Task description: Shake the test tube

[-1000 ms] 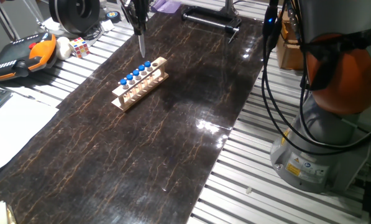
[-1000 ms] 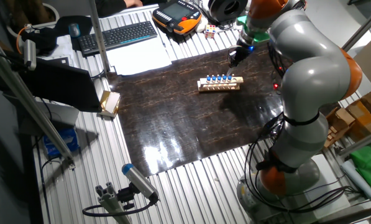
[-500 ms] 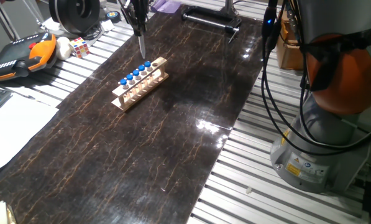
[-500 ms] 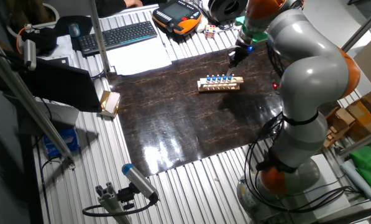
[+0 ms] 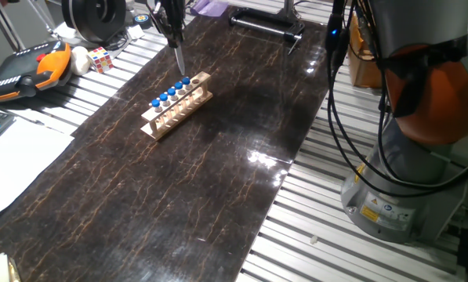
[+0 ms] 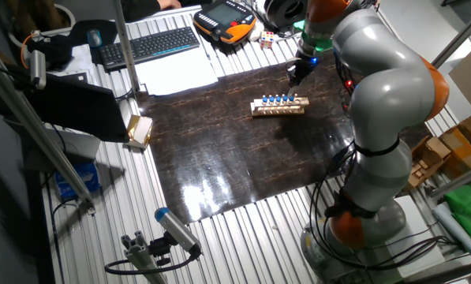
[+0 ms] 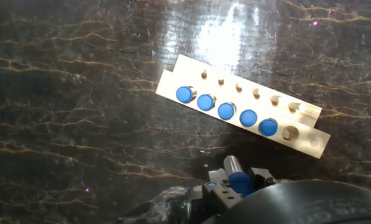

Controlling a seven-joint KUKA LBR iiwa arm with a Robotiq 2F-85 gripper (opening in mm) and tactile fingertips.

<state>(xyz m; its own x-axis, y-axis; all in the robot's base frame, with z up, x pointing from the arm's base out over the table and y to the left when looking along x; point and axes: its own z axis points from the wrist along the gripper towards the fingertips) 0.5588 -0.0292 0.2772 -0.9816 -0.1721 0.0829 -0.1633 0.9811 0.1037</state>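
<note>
Gripper (image 5: 178, 56) pinching the test tube (image 5: 179, 59), jaws closed on its upper part; tube hangs upright, clear of the wooden rack (image 5: 176, 105), just above the rack's far end. In the hand view the tube's blue cap (image 7: 240, 181) sits between the fingers (image 7: 217, 194) at the bottom edge, off to the side of the rack (image 7: 242, 106). Rack holds five blue-capped tubes (image 7: 224, 111) in a row; the hole (image 7: 290, 132) at the end nearest the gripper is open. Rack stands on the dark marbled mat (image 5: 218, 172). In the other fixed view the gripper (image 6: 294, 76) is just beyond the rack (image 6: 278, 106), toward the teach pendant (image 6: 223, 20)
</note>
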